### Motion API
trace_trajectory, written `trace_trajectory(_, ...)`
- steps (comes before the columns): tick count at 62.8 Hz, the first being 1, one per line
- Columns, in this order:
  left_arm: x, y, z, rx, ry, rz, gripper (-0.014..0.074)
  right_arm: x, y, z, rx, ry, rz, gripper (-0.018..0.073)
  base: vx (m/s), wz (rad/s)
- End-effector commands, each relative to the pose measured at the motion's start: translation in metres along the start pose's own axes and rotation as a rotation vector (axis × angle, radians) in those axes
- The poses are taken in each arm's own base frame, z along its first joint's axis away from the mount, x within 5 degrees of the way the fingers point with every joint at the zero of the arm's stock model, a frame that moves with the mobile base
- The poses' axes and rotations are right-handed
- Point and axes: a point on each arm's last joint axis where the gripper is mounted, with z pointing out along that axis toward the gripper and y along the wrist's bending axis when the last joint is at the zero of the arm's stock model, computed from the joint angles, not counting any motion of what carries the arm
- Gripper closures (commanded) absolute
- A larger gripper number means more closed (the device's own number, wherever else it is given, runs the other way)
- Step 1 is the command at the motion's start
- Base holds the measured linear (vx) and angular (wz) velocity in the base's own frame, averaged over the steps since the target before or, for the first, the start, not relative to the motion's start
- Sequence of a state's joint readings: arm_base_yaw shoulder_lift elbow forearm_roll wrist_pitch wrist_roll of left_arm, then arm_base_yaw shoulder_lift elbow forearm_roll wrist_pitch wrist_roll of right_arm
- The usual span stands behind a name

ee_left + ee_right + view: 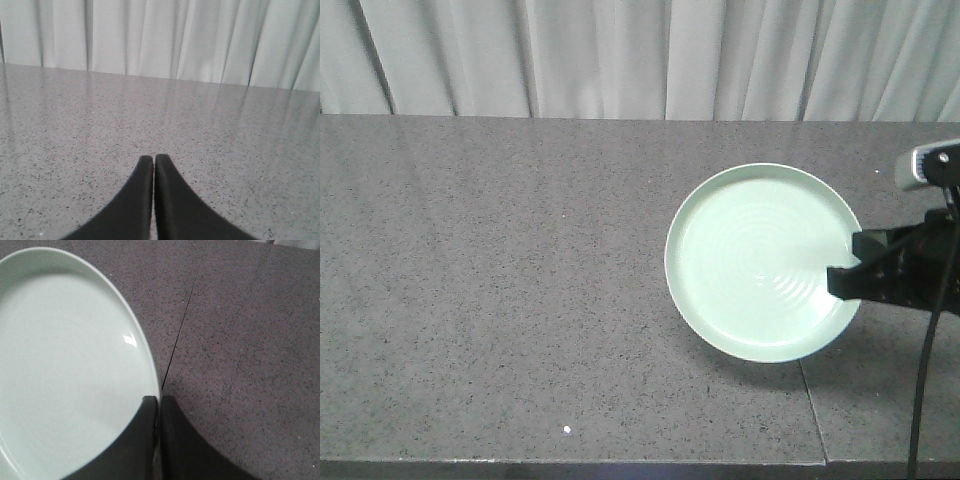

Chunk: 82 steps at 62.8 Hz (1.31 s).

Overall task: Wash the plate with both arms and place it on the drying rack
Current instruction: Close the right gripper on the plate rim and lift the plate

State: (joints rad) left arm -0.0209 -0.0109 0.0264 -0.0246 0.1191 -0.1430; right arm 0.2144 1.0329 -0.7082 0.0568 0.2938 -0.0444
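Plate (750, 255) is at the right of the grey counter (520, 280), its right rim pinched between the narrow jaws of the right claw (157, 404). Left claw (153, 159) hangs pressed shut and empty over bare stone. Step in hand looks past the pickup; the next move calls for a steady hold, rim kept from slipping

Right arm (920, 275) cut off at front view's right edge, right claw (158, 401) covers a bit of plate (750, 260) rim, wrist views crop left claw (153, 158) and right claw at bottom, plate at left and bottom, white speck (566, 429) on worktop (520, 300) too small to identify.
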Motion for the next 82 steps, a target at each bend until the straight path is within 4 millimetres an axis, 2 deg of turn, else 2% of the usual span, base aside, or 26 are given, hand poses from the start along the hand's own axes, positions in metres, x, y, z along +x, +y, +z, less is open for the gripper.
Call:
trace_trajectory(1, -0.002, 0.0, -0.001, 0.012, -0.07, -0.016, 0.0602, -0.001, -0.001, -0.017, 0.009, -0.162, -0.006, 0.0568, 0.0, 0.0)
trace_trajectory(8, -0.002, 0.0, -0.001, 0.012, -0.07, -0.016, 0.0602, 0.016, -0.001, -0.026, 0.012, -0.198, -0.006, 0.0568, 0.0, 0.0)
trace_trajectory(17, -0.002, 0.0, -0.001, 0.012, -0.07, -0.016, 0.0602, 0.026, -0.001, -0.033, 0.012, -0.21, -0.006, 0.0568, 0.0, 0.0)
trace_trajectory(82, -0.002, 0.0, -0.001, 0.012, -0.07, -0.016, 0.0602, 0.027, -0.001, -0.037, 0.012, -0.213, -0.009, 0.0568, 0.0, 0.0)
